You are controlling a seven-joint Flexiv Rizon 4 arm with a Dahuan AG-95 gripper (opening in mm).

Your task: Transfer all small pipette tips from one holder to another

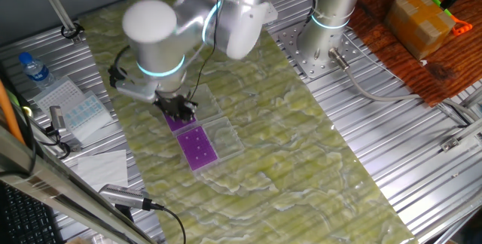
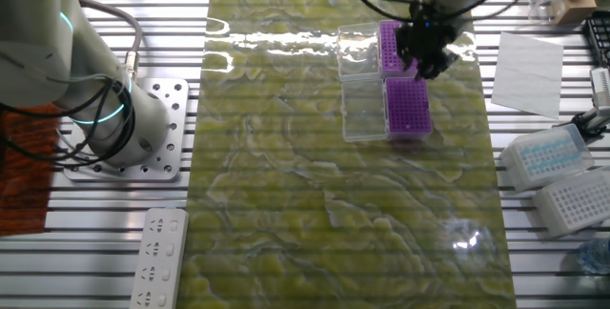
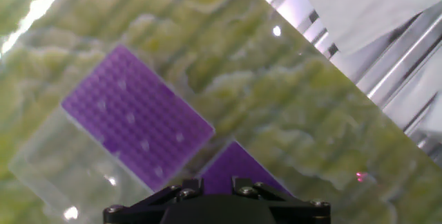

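Two purple racks lie end to end on the green marbled mat. The nearer rack (image 1: 197,147) (image 2: 408,109) (image 3: 135,117) carries several small pipette tips (image 3: 130,118), seen as pale dots. My gripper (image 1: 179,112) (image 2: 426,61) (image 3: 210,180) hangs low over the other purple rack (image 1: 175,122) (image 2: 391,40) (image 3: 238,167), near the end that faces the first rack. Its two fingers stand a little apart with purple rack top showing in the gap, and I see nothing held between them. Its body hides much of the rack below.
Clear lids (image 1: 226,135) (image 2: 362,118) (image 3: 48,162) lie beside the racks. White tip boxes (image 2: 548,152), a sheet of paper (image 2: 527,61) and a water bottle (image 1: 34,69) sit off the mat. A second arm's base (image 2: 105,109) and a power strip (image 2: 157,257) are on the other side.
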